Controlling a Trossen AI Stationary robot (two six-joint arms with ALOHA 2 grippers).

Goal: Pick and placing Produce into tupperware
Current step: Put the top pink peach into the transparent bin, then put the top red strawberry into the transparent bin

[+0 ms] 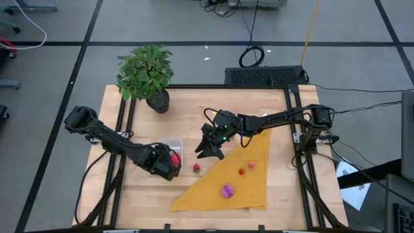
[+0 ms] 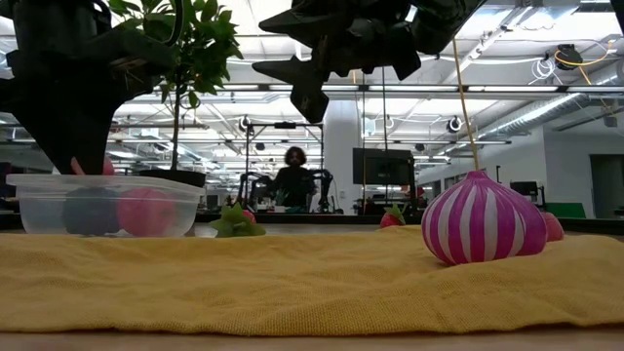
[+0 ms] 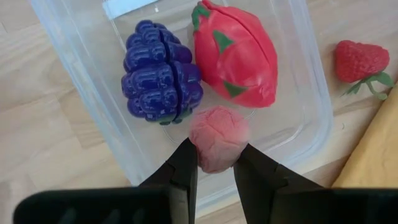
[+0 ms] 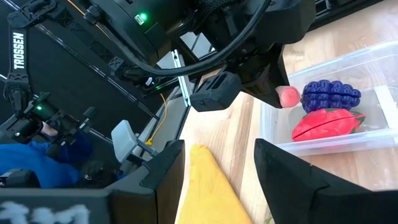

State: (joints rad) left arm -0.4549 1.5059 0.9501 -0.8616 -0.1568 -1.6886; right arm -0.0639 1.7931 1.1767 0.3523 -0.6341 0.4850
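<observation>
The clear tupperware (image 1: 176,144) stands on the wooden table, left of the yellow cloth (image 1: 249,188). It holds a purple grape bunch (image 3: 160,78) and a red dragon fruit (image 3: 236,53). My left gripper (image 3: 216,168) is over the box, shut on a small pink lumpy fruit (image 3: 216,134). A strawberry (image 3: 357,62) lies on the wood beside the box. On the cloth lie a magenta striped ball (image 1: 227,190) and two tiny red pieces (image 1: 242,171). My right gripper (image 1: 208,150) hangs open above the bare wood just left of the cloth, with nothing between its fingers. My left gripper pinches the pink fruit by its two opposite sides (image 3: 200,149) between its two fingers (image 3: 186,168). The fingers come steeply from above. The fruit sits at their free ends (image 4: 288,96) over the inside of the box, close to one wall. Whether it touches the bottom I cannot tell.
A potted green plant (image 1: 147,74) stands at the table's far left. Black rails (image 1: 123,123) run along the table's left and right sides. In the low view a person (image 2: 292,180) sits far off in the room behind.
</observation>
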